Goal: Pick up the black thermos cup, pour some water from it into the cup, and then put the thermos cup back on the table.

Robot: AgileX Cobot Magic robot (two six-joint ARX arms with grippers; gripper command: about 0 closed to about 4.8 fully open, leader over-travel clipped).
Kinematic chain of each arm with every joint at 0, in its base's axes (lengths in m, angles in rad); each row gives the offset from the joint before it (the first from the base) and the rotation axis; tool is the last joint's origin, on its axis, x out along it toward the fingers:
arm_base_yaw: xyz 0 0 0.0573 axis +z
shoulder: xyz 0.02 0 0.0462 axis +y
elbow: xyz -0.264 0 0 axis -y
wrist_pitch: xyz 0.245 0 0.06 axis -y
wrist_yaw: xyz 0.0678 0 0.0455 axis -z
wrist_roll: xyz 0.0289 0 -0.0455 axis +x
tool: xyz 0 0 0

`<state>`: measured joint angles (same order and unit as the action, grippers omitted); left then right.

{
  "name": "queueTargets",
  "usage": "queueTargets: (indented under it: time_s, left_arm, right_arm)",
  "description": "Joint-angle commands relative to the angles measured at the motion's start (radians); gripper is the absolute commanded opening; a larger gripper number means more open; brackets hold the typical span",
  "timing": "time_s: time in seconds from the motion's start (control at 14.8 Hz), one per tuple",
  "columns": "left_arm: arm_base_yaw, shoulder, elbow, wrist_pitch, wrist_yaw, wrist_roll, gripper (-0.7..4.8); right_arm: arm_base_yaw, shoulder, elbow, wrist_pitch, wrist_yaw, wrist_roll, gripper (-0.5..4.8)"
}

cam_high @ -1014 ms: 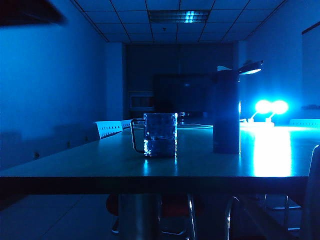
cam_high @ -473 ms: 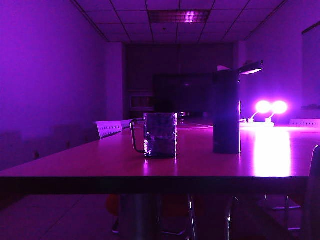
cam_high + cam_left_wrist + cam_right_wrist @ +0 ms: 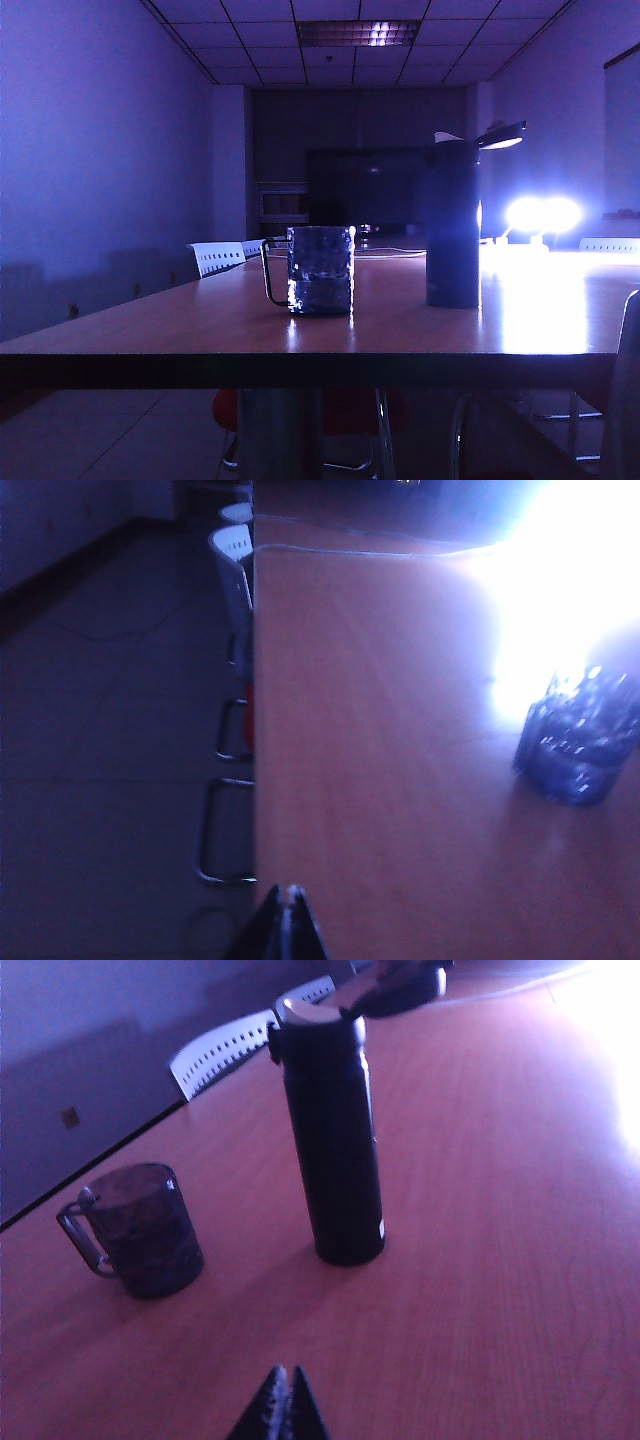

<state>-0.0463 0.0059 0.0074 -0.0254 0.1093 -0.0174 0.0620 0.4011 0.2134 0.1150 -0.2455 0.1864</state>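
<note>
The black thermos cup [image 3: 452, 225] [image 3: 332, 1140] stands upright on the table [image 3: 200, 330], its pale flip-up spout piece open at the top. To its left stands the cup [image 3: 320, 270] [image 3: 143, 1228] [image 3: 580, 742], a short dimpled glass mug with a thin dark loop handle. My right gripper [image 3: 283, 1380] is shut and empty, hovering above the wood well short of the thermos. My left gripper [image 3: 290, 895] is shut and empty, near the table's side edge, far from the mug. Neither gripper shows in the exterior view.
Bright lamps [image 3: 543, 214] glare at the far right of the table and wash out part of the wood. White perforated chairs [image 3: 216, 257] [image 3: 232, 555] line the table's left side. The thermos's dark open lid sticks out from its top.
The thermos and the mug have kept still. The room's light colour has shifted from blue through purple to a dim violet-white.
</note>
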Motion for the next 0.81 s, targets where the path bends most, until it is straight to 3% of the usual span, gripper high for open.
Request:
queueTargets:
  time_s: [0.07,0.81]
  left_arm:
    - [0.003,0.000,0.000,0.020,0.000,0.054,-0.08]
    - [0.002,0.000,0.000,0.011,0.008,0.017,-0.01]
  right_arm:
    - [0.000,-0.001,0.002,0.013,0.003,0.000,-0.05]
    - [0.000,-0.001,0.002,0.013,0.003,0.000,-0.05]
